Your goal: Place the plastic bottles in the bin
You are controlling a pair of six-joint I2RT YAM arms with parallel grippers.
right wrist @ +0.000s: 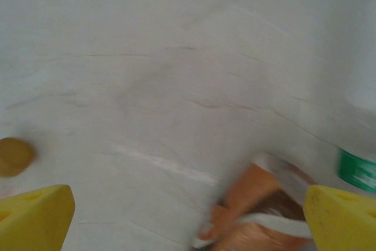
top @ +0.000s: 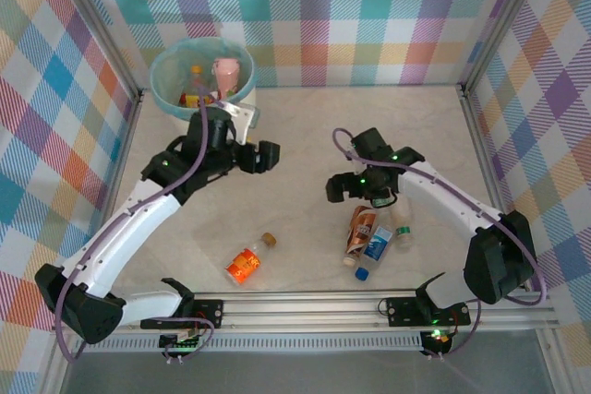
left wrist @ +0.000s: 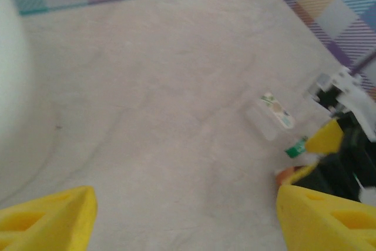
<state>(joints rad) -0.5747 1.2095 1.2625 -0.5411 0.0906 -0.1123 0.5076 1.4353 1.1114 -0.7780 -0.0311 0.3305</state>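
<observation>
**Bin partly filled, four bottles left on the table**

The round cream-white plastic bin with a teal bag liner (top: 162, 60) stands just behind the left claw (top: 263, 156). It already holds several bottles, among them a pink bottle (top: 226, 69) and an orange-capped bottle (top: 195, 76). The left claw's yellow fingers (left wrist: 53, 218) are spread, with nothing between them and bare table beneath.

The right claw (top: 339, 188) is spread wide and empty too. Just below and ahead of it lies a crumpled brown-labelled plastic bottle (right wrist: 258, 204). A blue-labelled bottle (top: 377, 248) and a pale clear bottle (top: 403, 214) lie close beside that one.

An orange bottle with a red label (top: 245, 265) lies well apart from both claws, nearer the bases, with a small brown cap (top: 269, 239) on its neck.

The job looks past halfway, and the cluster under the right claw seems the likely next pick.
</observation>
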